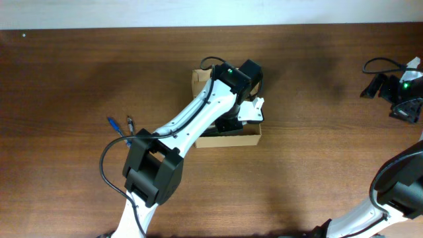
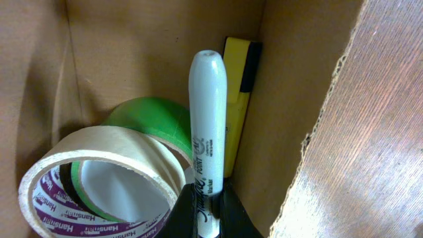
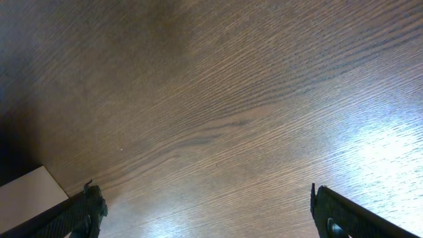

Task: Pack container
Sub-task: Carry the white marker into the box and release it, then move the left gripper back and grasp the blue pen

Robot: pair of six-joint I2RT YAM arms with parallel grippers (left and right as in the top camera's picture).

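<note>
The tan cardboard container [image 1: 251, 137] sits mid-table, mostly covered by my left arm. My left gripper [image 2: 206, 211] is inside it, shut on a white marker [image 2: 208, 132] held lengthwise above the box floor. In the left wrist view a cream tape roll with purple print [image 2: 99, 175] leans over a green tape roll [image 2: 155, 119], and a yellow and black object [image 2: 238, 92] stands in the corner against the box wall [image 2: 291, 86]. My right gripper [image 3: 205, 205] is open and empty over bare table at the far right [image 1: 403, 99].
Two pens, one blue [image 1: 114, 125] and one dark [image 1: 130, 123], lie on the wooden table [image 1: 317, 165] left of the box. A white edge [image 3: 30, 192] shows at the lower left of the right wrist view.
</note>
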